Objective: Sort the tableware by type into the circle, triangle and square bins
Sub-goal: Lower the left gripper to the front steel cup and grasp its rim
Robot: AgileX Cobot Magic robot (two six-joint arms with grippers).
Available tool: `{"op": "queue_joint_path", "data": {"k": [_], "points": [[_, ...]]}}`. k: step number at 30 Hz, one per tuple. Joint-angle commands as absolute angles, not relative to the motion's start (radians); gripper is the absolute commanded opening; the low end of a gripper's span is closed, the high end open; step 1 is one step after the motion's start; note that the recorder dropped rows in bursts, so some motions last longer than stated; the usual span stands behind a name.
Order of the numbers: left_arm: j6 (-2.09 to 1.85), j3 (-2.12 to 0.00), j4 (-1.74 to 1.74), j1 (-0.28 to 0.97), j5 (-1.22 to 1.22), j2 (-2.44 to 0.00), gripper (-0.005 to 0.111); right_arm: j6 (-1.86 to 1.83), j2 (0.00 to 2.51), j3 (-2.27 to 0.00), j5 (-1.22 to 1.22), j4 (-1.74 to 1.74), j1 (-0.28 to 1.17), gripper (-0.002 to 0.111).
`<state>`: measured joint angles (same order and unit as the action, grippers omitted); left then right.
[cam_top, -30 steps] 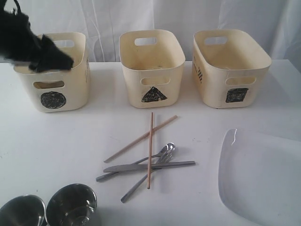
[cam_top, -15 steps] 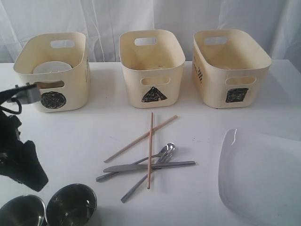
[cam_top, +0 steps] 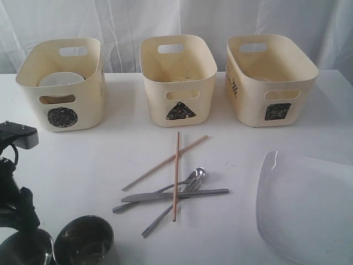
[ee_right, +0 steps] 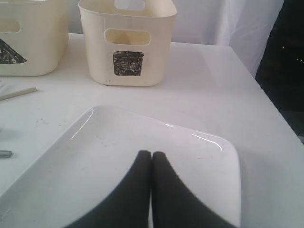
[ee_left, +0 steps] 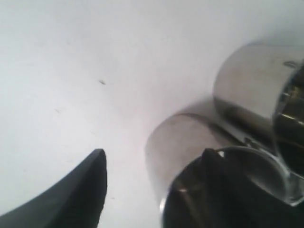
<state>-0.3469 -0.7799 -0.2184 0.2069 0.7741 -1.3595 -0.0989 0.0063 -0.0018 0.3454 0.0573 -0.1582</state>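
Observation:
The small white bowl (cam_top: 60, 80) lies in the circle bin (cam_top: 83, 107). Beside it stand the triangle bin (cam_top: 177, 83) and the square bin (cam_top: 270, 83). Two steel cups (cam_top: 84, 240) sit at the front left. My left gripper (cam_top: 22, 223) is down on the outer one (ee_left: 180, 142) and open (ee_left: 154, 154), one finger inside its rim and one outside. Two chopsticks (cam_top: 176, 176), a knife (cam_top: 175, 195) and spoons (cam_top: 194, 178) lie crossed mid-table. My right gripper (ee_right: 151, 154) is shut and empty over the white plate (ee_right: 142, 128).
The second steel cup (ee_left: 251, 85) stands right against the one my left gripper straddles. In the right wrist view the square bin (ee_right: 126, 42) is beyond the plate and the triangle bin (ee_right: 28, 42) beside it. A white curtain hangs behind the bins.
My left arm has come from above the circle bin down to the steel cups at the front left. The white bowl now shows inside the circle bin.

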Motion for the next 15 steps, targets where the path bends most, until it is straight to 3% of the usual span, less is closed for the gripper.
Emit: {"op": "queue_joint_path", "data": {"k": [1,15], "points": [[-0.440,-0.767,-0.148,0.209,0.694,-1.356,0.061,-0.097,0.000,0.000,0.343,0.053,-0.158,0.000],[-0.574,-0.721,-0.148,0.209,0.618,-1.356,0.061,-0.097,0.000,0.000,0.343,0.053,-0.158,0.000]]}}
